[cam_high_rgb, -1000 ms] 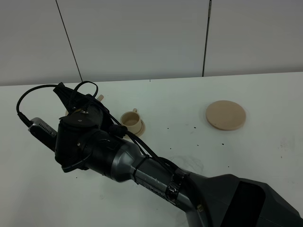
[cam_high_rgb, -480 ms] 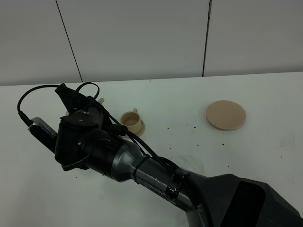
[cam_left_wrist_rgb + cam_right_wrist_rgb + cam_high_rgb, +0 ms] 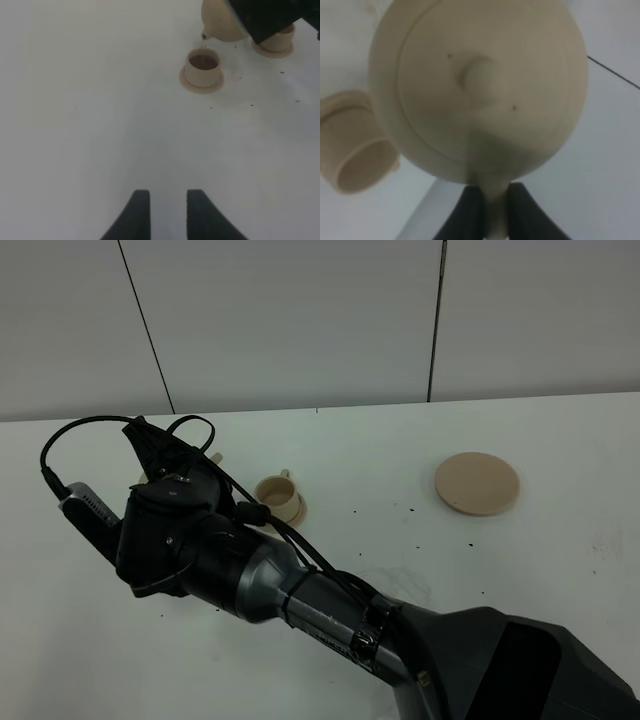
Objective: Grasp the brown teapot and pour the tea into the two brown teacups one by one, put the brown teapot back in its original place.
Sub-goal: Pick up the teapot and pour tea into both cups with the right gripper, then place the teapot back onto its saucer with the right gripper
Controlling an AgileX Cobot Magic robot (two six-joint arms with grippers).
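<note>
My right gripper (image 3: 492, 212) is shut on the loop handle of the brown teapot (image 3: 480, 90), which fills the right wrist view. In the left wrist view the teapot (image 3: 222, 22) is tipped, its spout over a brown teacup (image 3: 203, 67) that holds dark tea and stands on its saucer. The second teacup (image 3: 276, 41) stands just beyond, partly behind the right arm; it also shows in the high view (image 3: 278, 495). The right arm (image 3: 190, 540) hides the teapot and the nearer cup there. The wide tan saucer (image 3: 477, 483) lies bare at the right. My left gripper (image 3: 164, 217) hovers open above bare table.
The white table (image 3: 560, 570) carries small dark specks near the cups. A white panelled wall (image 3: 300, 320) stands behind it. The right arm's cables (image 3: 90, 430) loop above the wrist at the left.
The right wrist has shifted slightly to the right and tilted a little further. The cups and the wide saucer have not moved.
</note>
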